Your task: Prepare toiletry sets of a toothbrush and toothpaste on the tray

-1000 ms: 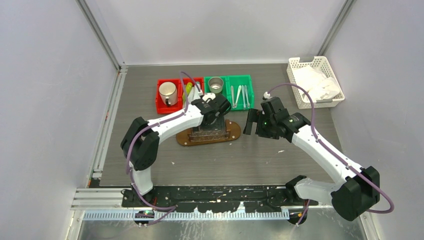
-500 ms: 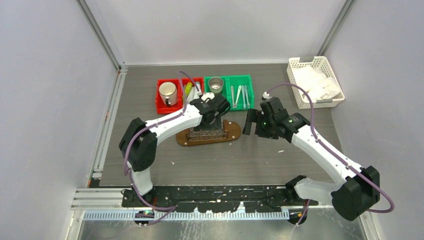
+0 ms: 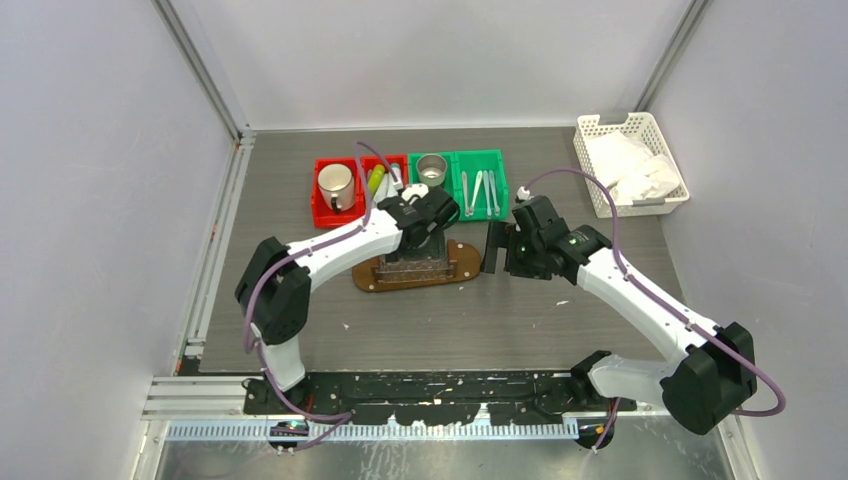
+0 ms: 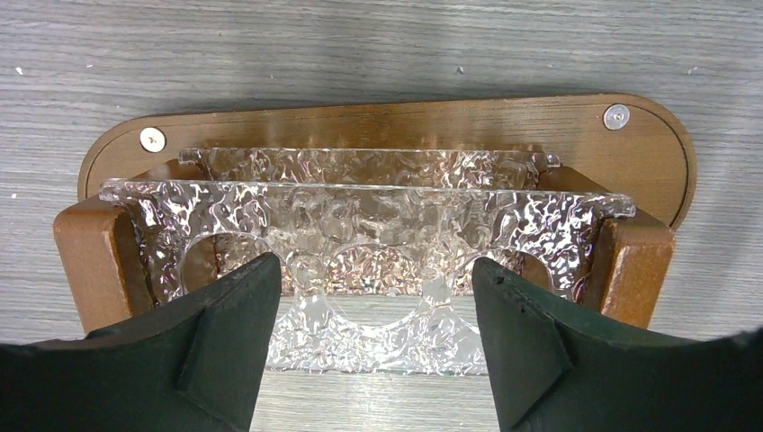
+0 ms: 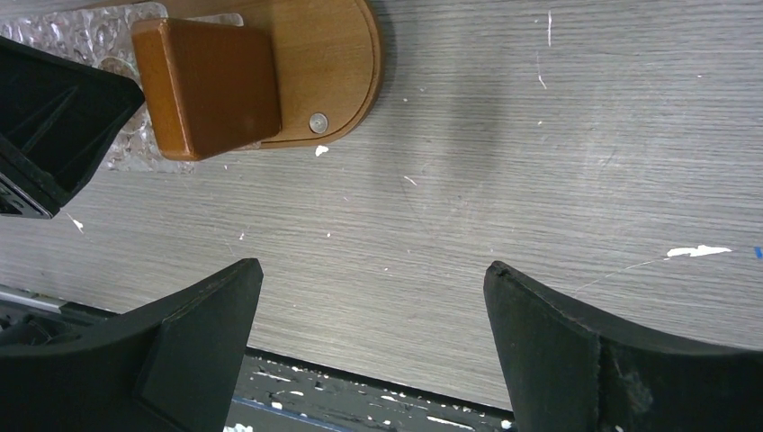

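Observation:
The tray is an oval wooden base [image 3: 466,262] carrying a clear textured rack with round holes [image 4: 360,211], and nothing stands in it. My left gripper [image 3: 422,243] hangs right over the rack, open and empty [image 4: 376,270]. My right gripper [image 3: 493,246] is open and empty just right of the tray's end [image 5: 306,54], above bare table [image 5: 372,270]. Slim pale toothbrushes [image 3: 478,192] lie in the green bin [image 3: 497,160]. A yellow-green tube [image 3: 376,179] and a whitish tube [image 3: 393,181] lie in the red bin [image 3: 318,214], partly hidden by my left arm.
A cream-white mug [image 3: 335,184] stands in the red bin and a metal cup in the green bin. A white basket [image 3: 601,131] with white cloths is at the back right. The table's near edge and a black rail show in the right wrist view [image 5: 360,382].
My right gripper has barely moved, still near the tray's right end. My left gripper has stayed over the rack with barely any shift.

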`<state>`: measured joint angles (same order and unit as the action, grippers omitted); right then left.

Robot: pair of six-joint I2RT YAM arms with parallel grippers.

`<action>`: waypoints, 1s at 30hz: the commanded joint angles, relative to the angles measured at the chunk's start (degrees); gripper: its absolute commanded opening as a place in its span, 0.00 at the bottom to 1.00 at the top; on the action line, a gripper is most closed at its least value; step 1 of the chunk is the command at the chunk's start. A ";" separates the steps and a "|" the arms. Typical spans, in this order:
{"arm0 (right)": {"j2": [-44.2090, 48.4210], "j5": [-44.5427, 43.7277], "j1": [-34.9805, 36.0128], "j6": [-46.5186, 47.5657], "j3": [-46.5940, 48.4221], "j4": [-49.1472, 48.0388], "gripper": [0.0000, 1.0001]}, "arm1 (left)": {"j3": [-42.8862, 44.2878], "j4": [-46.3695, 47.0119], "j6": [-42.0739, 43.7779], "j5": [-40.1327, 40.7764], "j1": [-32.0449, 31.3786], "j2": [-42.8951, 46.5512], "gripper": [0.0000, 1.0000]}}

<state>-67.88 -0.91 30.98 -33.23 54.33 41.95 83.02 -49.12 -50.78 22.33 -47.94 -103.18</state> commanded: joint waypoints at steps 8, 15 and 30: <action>-0.28 -0.20 1.07 -0.52 0.51 -2.05 1.00 | 1.80 -0.49 -0.81 0.61 -0.60 5.73 0.75; -0.05 -2.82 1.09 -1.22 0.34 -2.77 1.00 | 5.89 -4.82 1.09 5.10 -2.14 10.95 0.74; -13.94 -4.93 -3.52 2.06 16.07 -0.82 0.70 | -20.02 11.23 10.27 -0.94 18.13 37.86 1.00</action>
<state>-78.87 -5.06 29.47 -32.56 61.60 41.54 64.95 -43.90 -43.86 27.57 -37.19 -65.58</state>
